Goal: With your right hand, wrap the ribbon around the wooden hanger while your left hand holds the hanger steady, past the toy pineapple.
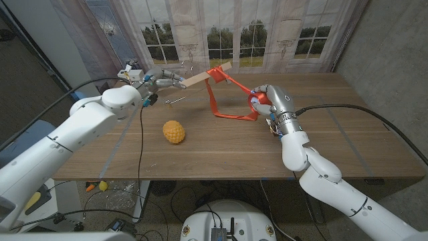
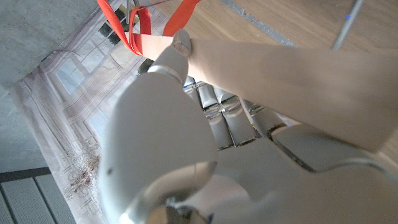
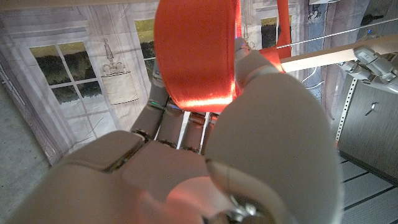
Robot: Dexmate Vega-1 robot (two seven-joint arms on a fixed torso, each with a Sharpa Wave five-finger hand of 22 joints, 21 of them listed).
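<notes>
Two hands are raised over the far half of the wooden table (image 1: 348, 144), each clamped on something. The left hand (image 1: 162, 79) grips one end of the wooden hanger (image 1: 206, 75), holding it in the air above the far edge, a little left of the middle; in the left wrist view its fingers (image 2: 227, 121) curl against the pale wood of the bar (image 2: 292, 74), with the thumb pressed on top. The hanger's other end points toward the middle of the far edge, and there the red ribbon (image 1: 221, 90) is looped around the bar. From that loop one band runs to the right hand (image 1: 271, 106), and another hangs down to the tabletop and trails right toward the same hand. The right hand hovers right of the middle of the table, closed on the ribbon; in the right wrist view a wide red band (image 3: 196, 56) passes over its fingers and is pinched under the thumb (image 3: 255, 65), and the hanger shows beyond as a pale strip (image 3: 323, 57).

The toy pineapple (image 1: 174, 132) lies on the table left of the middle, nearer the front edge than the hanger, well apart from both hands. The hanger's metal rod hangs in the air below the left hand.
</notes>
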